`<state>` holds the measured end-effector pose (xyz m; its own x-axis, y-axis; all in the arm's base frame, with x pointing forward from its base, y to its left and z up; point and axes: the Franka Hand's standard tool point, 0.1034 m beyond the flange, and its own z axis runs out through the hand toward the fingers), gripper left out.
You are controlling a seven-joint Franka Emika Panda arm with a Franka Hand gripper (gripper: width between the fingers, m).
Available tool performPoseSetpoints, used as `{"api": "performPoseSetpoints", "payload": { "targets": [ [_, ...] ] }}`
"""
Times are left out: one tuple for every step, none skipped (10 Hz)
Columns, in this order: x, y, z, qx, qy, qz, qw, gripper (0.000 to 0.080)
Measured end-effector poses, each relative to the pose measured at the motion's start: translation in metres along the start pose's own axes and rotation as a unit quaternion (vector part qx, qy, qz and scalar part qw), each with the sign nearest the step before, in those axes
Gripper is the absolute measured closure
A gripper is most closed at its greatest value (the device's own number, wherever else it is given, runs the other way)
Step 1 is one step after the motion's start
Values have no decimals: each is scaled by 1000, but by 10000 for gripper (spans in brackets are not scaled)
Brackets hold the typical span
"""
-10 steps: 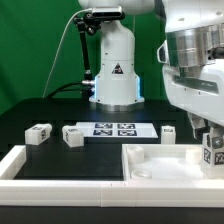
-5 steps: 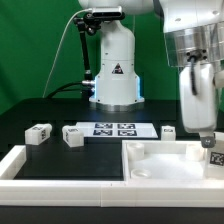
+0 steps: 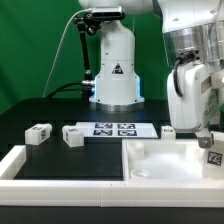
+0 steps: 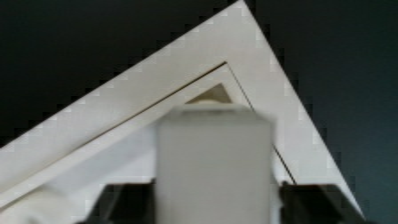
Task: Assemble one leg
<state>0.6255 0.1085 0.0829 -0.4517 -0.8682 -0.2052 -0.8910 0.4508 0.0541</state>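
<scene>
My gripper (image 3: pixel 210 147) is opening around a white leg (image 3: pixel 213 157) with a tag marker on its face. The leg stands upright in the right corner of the large white recessed panel (image 3: pixel 160 160). In the wrist view the leg (image 4: pixel 217 160) stands between the dark fingers (image 4: pixel 128 205), and my gripper (image 4: pixel 217 208) is open around its sides. The panel's corner (image 4: pixel 160 105) lies below it, with a small triangular hole (image 4: pixel 214 95) just beyond the leg's end. Three more legs (image 3: pixel 39 133) (image 3: pixel 72 135) (image 3: pixel 168 132) lie on the black table.
The marker board (image 3: pixel 114 129) lies flat between the loose legs. A low white frame edge (image 3: pixel 20 160) runs along the front at the exterior view's left. The robot base (image 3: pixel 112 70) stands behind, before a green backdrop.
My wrist has turned and shifted slightly above the panel's right corner, the leg being let go. The loose legs have not moved.
</scene>
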Motion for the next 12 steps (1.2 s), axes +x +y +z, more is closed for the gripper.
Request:
{"api": "performPoseSetpoints", "payload": {
  "targets": [
    [0,2,1,-3,1,-11,1000,266],
    [-2,4,1,-9,2,-12,1000,174],
    [-2,5,1,-12,6,-88,996,156],
    [-2,6,1,-15,11,-154,988,156],
    [-2,8,1,-24,18,-218,975,156],
    [-3,8,0,-31,28,-289,956,151],
    [-4,9,-1,-38,28,-323,945,151],
    [-4,9,-2,-45,35,-403,913,151],
    [-4,9,-3,-47,36,-462,885,151],
    [-4,9,-3,-49,35,-492,869,151],
    [-3,7,-2,-44,34,-551,833,151],
    [-1,3,-2,-30,37,-600,799,151]
  ]
}}
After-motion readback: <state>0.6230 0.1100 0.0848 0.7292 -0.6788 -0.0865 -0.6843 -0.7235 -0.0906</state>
